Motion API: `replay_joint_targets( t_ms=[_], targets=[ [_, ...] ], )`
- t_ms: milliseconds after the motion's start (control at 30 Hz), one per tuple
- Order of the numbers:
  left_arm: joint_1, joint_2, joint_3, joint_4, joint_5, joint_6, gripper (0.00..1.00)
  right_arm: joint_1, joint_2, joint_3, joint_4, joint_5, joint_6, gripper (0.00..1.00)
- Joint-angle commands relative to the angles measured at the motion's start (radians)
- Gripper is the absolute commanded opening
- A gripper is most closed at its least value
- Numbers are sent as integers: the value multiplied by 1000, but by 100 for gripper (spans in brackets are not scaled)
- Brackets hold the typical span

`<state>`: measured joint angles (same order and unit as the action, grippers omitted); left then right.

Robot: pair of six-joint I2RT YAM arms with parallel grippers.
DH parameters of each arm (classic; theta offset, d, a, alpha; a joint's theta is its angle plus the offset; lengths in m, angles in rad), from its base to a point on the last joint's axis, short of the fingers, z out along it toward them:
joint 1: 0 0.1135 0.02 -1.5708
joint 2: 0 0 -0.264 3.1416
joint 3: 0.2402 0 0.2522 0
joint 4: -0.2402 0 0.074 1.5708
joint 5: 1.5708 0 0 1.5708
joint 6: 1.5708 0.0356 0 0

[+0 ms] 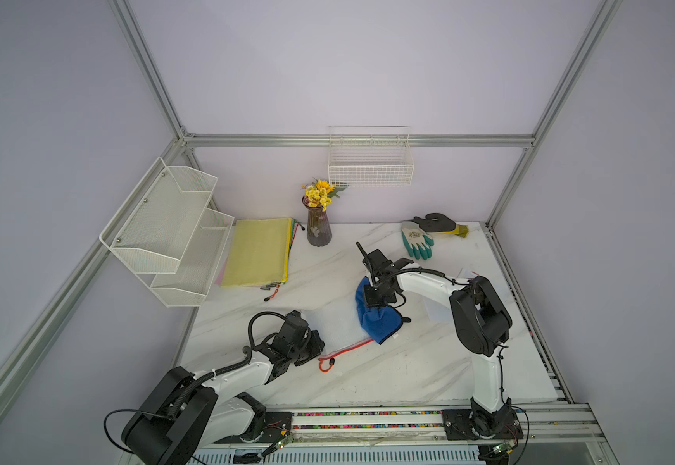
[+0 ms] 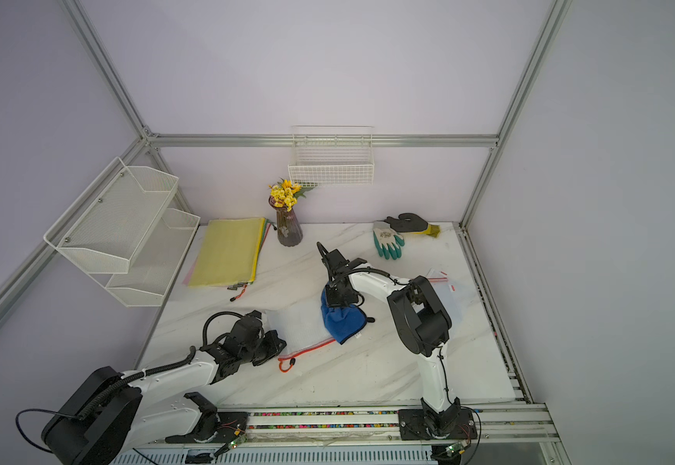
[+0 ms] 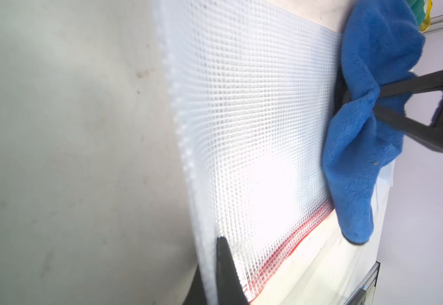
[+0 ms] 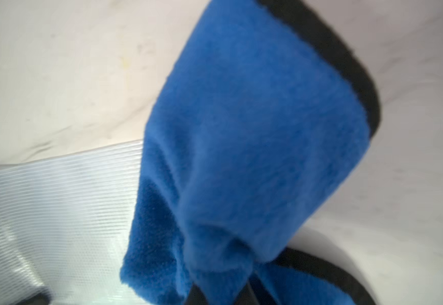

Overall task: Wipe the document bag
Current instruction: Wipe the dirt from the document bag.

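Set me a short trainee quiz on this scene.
1. True or false: the right gripper is shut on the blue fleecy cloth.
2. The left gripper has its fingers pinching: A) the ribbed glass vase; B) the edge of the white mesh document bag; C) a green work glove.
3. Fill in: the mesh bag's zip strip is coloured ____.
Key: 1 true; 2 B; 3 red.
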<state>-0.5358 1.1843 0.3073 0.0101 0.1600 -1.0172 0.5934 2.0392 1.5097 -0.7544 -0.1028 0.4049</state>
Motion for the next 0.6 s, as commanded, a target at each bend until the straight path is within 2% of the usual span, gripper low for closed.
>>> replay_joint_targets(
  t_ms=[0, 67, 133, 233, 267, 400, 567],
  targets=[
    [11, 30, -10, -120, -36, 34, 0, 78, 9, 113, -109, -79, -95, 0],
    [11, 68, 17, -119, -24, 59, 0, 139, 40, 192, -94, -281, -69, 0],
    [11, 102, 42, -113, -9, 89, 0, 177, 96, 249, -68, -407, -32, 0],
    [11, 117, 59, -115, -14, 98, 0, 189, 185, 242, 69, -538, 93, 0],
    [11, 114, 63, -116, -18, 98, 0, 190, 216, 238, 94, -538, 126, 0],
    [14, 94, 69, -139, -27, 100, 0, 119, 219, 147, 96, -368, 156, 0],
    [23, 75, 62, -156, -33, 95, 0, -24, 82, 39, -17, -2, 62, 0]
  ],
)
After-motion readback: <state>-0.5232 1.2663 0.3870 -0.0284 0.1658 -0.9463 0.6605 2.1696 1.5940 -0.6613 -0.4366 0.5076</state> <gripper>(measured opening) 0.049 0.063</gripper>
